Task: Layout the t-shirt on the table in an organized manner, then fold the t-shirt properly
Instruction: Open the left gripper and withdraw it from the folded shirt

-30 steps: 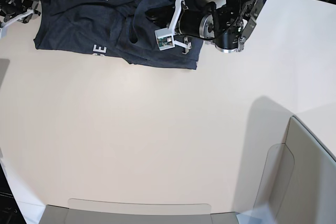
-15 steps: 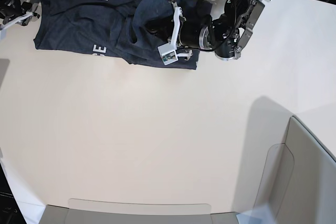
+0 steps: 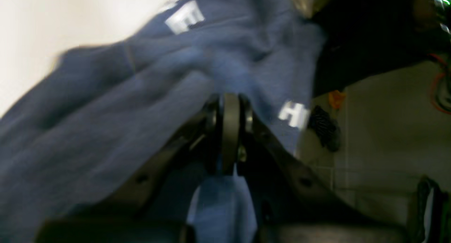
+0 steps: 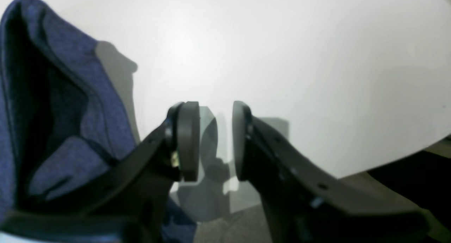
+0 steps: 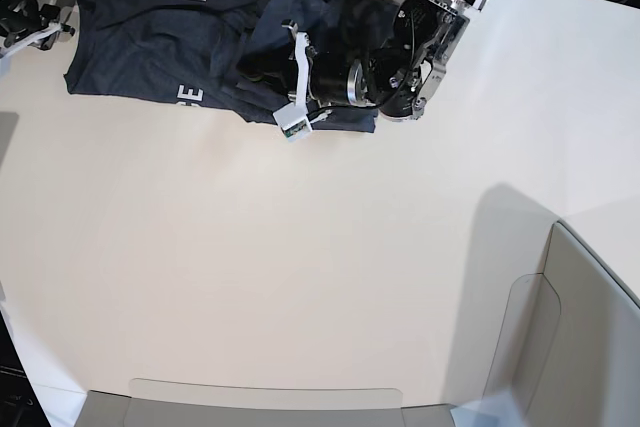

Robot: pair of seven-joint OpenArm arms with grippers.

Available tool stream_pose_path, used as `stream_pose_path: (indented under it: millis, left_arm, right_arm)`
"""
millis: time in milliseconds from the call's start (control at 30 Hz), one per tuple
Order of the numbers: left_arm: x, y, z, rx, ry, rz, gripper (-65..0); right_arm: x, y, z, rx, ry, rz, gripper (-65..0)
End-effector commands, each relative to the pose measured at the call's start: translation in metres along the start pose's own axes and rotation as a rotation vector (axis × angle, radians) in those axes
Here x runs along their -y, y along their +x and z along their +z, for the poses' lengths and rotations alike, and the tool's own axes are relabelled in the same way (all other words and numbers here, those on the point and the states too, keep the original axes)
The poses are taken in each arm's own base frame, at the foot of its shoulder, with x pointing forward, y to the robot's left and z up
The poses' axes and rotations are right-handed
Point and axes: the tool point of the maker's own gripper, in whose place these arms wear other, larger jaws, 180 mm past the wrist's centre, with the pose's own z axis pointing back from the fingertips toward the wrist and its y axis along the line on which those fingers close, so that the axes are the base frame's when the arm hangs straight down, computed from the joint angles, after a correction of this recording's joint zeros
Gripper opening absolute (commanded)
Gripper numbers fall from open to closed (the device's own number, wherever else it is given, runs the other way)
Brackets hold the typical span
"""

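t-shirt point(image 5: 150, 42) bunched at table point(image 5: 300, 277) far edge, left gripper point(image 3: 230, 130) pinching it

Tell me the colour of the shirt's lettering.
White, on the dark navy shirt; clearest in the base view.

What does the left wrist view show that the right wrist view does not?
Only the left wrist view shows the left gripper shut on a fold of the t-shirt, with blurred white letters on the cloth and dark equipment beyond the shirt.

Only the right wrist view shows the right gripper, jaws apart with nothing between them, above a broad bare stretch of the table, the shirt lying off to its side.

Both show the navy cloth and some of the off-white tabletop.
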Motion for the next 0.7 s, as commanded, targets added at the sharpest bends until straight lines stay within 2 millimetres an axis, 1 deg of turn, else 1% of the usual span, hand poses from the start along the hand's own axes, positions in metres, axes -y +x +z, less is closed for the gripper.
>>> stream_pose_path:
  millis: [0, 67, 133, 200, 233, 267, 367, 433, 533, 600, 667]
  left_arm:
    - [0.004, 0.024, 0.003, 0.077, -0.02, -0.024, -65.0]
    - [0.002, 0.027, 0.005, 0.085, -0.016, -0.025, -65.0]
    - [-0.006, 0.033, 0.014, 0.109, 0.012, -0.021, -65.0]
    - [-0.016, 0.043, 0.032, 0.137, 0.059, -0.033, -65.0]
    - [-0.019, 0.046, 0.04, 0.139, 0.081, -0.038, -65.0]
    - [-0.023, 0.043, 0.047, 0.13, 0.101, -0.035, -65.0]
    - [-0.036, 0.026, 0.072, 0.072, 0.181, -0.012, -65.0]
    - [-0.044, 0.01, 0.087, 0.028, 0.222, 0.006, -65.0]
    - [-0.05, -0.008, 0.1, -0.005, 0.255, 0.025, -65.0]
    - [-0.052, -0.018, 0.106, -0.014, 0.266, 0.035, -65.0]
    - [-0.052, -0.025, 0.11, -0.008, 0.273, 0.048, -65.0]
  right_arm:
    - [0.004, 0.009, 0.006, 0.019, -0.011, 0.021, -48.2]
    - [0.004, 0.009, 0.006, 0.019, -0.011, 0.021, -48.2]
    - [0.004, 0.009, 0.006, 0.019, -0.011, 0.021, -48.2]
    - [0.004, 0.009, 0.006, 0.02, -0.011, 0.02, -48.2]
    - [0.003, 0.011, 0.005, 0.026, -0.009, 0.019, -48.2]
    - [0.003, 0.013, 0.005, 0.029, -0.008, 0.019, -48.2]
    - [0.003, 0.013, 0.005, 0.029, -0.008, 0.018, -48.2]
    - [0.003, 0.013, 0.005, 0.029, -0.008, 0.018, -48.2]
    - [0.003, 0.015, 0.006, 0.033, -0.009, 0.021, -48.0]
    - [0.008, 0.023, 0.009, 0.052, -0.012, 0.033, -47.9]
    - [0.004, 0.035, 0.012, 0.085, 0.026, 0.058, -47.2]
